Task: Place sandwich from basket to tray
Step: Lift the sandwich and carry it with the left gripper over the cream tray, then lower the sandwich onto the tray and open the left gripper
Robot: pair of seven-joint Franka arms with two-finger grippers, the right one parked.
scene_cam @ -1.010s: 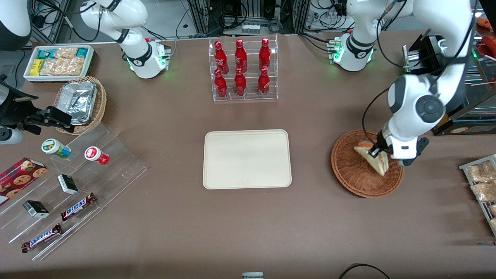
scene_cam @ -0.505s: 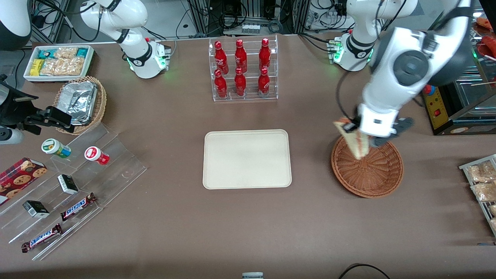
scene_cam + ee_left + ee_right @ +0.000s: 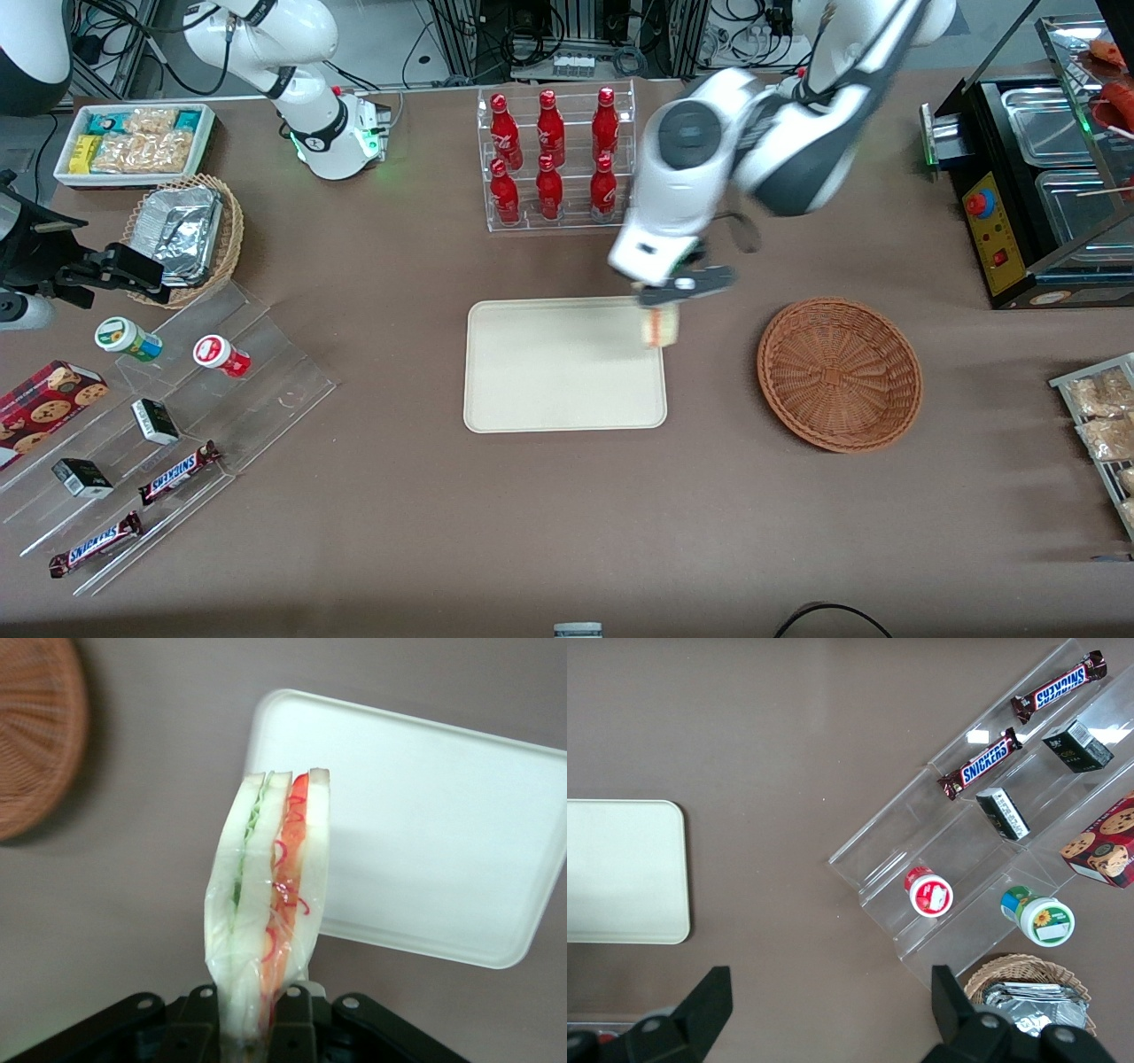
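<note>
My left gripper hangs in the air above the corner of the cream-white tray that is nearest the basket and the bottle rack. It is shut on the sandwich, a wrapped wedge of white bread with red and green filling, which hangs down from the black fingers. The sandwich is held over the tray's edge, not touching it. The reddish-brown wicker basket stands beside the tray toward the working arm's end, with nothing in it; its rim also shows in the left wrist view.
A clear rack of red bottles stands farther from the front camera than the tray, close to the arm. Stepped acrylic shelves with snacks and a tan basket of foil containers lie toward the parked arm's end. A metal counter unit stands past the basket.
The gripper lifted the sandwich out of the basket and carried it sideways to above the tray's corner. The basket is left with nothing in it.
</note>
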